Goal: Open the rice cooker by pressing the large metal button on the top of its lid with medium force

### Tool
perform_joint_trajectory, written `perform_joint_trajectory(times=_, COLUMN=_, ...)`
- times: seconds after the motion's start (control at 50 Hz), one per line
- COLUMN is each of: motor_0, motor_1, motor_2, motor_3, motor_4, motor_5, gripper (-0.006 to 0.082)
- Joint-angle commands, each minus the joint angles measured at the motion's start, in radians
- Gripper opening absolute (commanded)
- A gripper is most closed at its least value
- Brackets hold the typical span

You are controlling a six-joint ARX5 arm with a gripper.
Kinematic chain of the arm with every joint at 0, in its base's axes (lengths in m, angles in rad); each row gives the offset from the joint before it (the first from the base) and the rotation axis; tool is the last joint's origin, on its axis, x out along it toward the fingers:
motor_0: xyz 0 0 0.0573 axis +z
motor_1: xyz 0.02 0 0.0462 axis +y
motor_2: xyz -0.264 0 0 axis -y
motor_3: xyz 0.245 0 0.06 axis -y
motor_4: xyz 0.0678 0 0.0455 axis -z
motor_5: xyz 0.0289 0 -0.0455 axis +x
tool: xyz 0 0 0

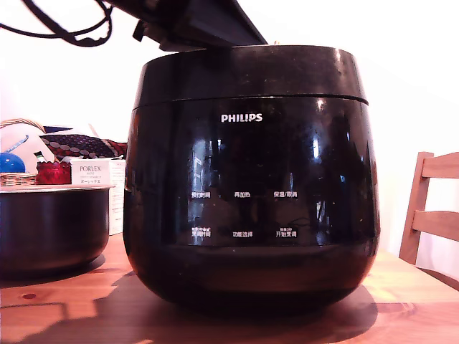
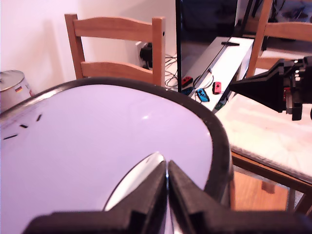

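Exterior view: Philips rice cooker (image 1: 251, 179) dead centre on a wooden table (image 1: 401, 301), glossy black, white logo and two rows of white Chinese labels across its front. Lid (image 1: 251, 72) down and seated on the body, seam running level all round. Black arm (image 1: 190, 25) reaching in over the lid from the exterior view's upper left, cables looping behind; gripper itself hidden from here by the lid's edge. Smaller dark inner pot (image 1: 50, 226) with a metal rim standing near the cooker at the exterior view's left, apart from it. Behind that pot a white box (image 1: 93, 175) marked PORLEX, a red object and a basket holding something blue. Wooden chair (image 1: 430, 215) at the exterior view's right edge.

Wrist view: gripper (image 2: 166, 175) with its two black fingers (image 2: 146, 195) pressed together, only a thin slit between them, nothing held. Fingertips resting at the silvery metal button (image 2: 134, 180), which shows just under and beside them; actual contact hard to confirm. Lid top (image 2: 97, 131) spread wide below, reflecting pale light, dark rim curving round. Beyond the cooker a wooden chair (image 2: 117, 48), a pale tabletop with a black tripod-like piece (image 2: 273, 87), and small red and blue controllers (image 2: 202, 92) near a dark screen.
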Motion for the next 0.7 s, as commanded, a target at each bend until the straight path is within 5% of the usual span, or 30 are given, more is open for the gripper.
perform_joint_trajectory(times=0.0, motor_0=0.015, motor_1=0.056, motor_2=-0.048, motor_3=-0.053, motor_4=-0.036, motor_5=0.004, gripper=-0.0021)
perform_joint_trajectory(times=0.68, motor_0=0.027, motor_1=0.056, motor_2=-0.048, motor_3=-0.136, motor_4=0.012, motor_5=0.005, gripper=-0.0021)
